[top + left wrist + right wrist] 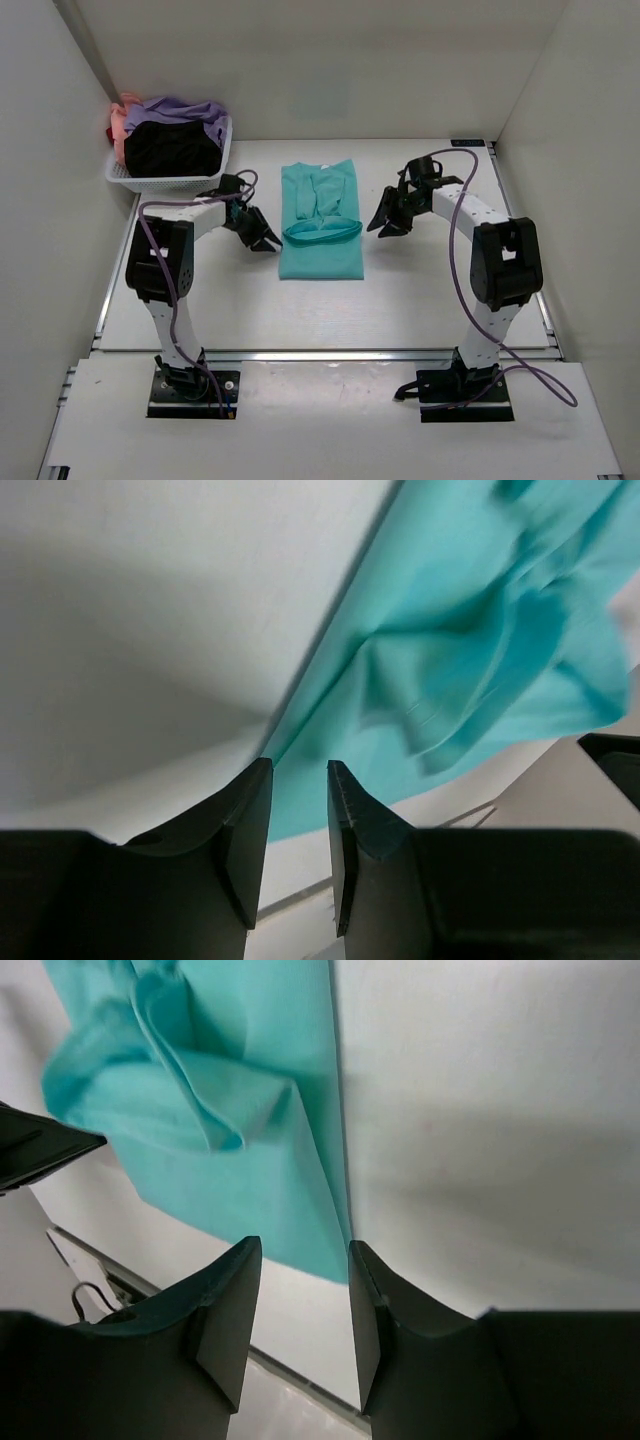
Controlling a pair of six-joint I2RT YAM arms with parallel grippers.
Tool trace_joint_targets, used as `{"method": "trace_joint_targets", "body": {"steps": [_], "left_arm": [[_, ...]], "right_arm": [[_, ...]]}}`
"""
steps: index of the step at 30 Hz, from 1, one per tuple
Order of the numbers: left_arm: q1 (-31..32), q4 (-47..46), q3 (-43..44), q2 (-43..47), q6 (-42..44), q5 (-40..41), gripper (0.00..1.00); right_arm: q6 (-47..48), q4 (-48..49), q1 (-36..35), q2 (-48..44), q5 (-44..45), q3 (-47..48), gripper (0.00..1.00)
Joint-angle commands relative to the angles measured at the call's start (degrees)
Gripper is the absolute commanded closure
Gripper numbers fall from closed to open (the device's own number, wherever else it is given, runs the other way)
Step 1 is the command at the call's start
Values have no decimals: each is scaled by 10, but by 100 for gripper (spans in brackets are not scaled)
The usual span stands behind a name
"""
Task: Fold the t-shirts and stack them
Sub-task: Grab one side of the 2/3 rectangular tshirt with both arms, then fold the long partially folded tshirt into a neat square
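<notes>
we see the teal t-shirt (pixel 320 258) partly folded on the table (pixel 430 295) (basket (pixel 125 181) back left); left claw (pixel 263 239) and right claw (pixel 386 226) flank it, both apart, empty.

You have a flat white tabletop (pixel 430 290) before you. Directly on it, at its middle, lies a teal soft-cloth short-sleeved t-shirt (pixel 320 255), partly folded and rumpled. Well apart from it, in the far left corner, stands a white plastic mesh basket (pixel 170 184).

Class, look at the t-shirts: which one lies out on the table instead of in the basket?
The teal t-shirt, partly folded on the table; the other shirts are heaped in the white basket.
</notes>
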State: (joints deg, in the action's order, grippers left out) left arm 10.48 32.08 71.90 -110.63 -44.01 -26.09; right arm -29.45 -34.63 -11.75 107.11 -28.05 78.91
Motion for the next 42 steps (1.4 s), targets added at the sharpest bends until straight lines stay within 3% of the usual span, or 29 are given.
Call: {"method": "trace_joint_targets", "body": {"steps": [1, 7, 9, 19, 23, 24, 26, 28, 37, 42], "left_arm": [[10, -11, -58, 74, 0, 12, 61], [38, -42, -155, 133, -3, 27, 55], [52, -42, -165, 141, -12, 36, 45], [92, -65, -161, 119, -28, 93, 44], [101, -77, -169, 108, -37, 104, 55], [101, -81, -170, 109, -37, 105, 61], [99, -80, -171, 112, -33, 109, 88], [100, -76, -173, 118, -28, 114, 100], [85, -7, -147, 229, -25, 85, 100], [103, 18, -195, 322, -41, 68, 100]], "right_arm": [[-4, 37, -25, -50, 9, -56, 63], [-25, 76, -75, -85, 41, -148, 58], [-36, 81, -85, -89, 46, -172, 54], [-53, 109, -100, -75, 65, -218, 52], [-52, 121, -103, -48, 46, -209, 54], [-43, 118, -110, -38, 43, -200, 59], [-45, 117, -114, -31, 37, -192, 99], [-46, 108, -116, -38, 31, -191, 99], [-47, 48, -72, -179, 6, -185, 100], [-44, 9, -79, -248, 2, -209, 100]]}}
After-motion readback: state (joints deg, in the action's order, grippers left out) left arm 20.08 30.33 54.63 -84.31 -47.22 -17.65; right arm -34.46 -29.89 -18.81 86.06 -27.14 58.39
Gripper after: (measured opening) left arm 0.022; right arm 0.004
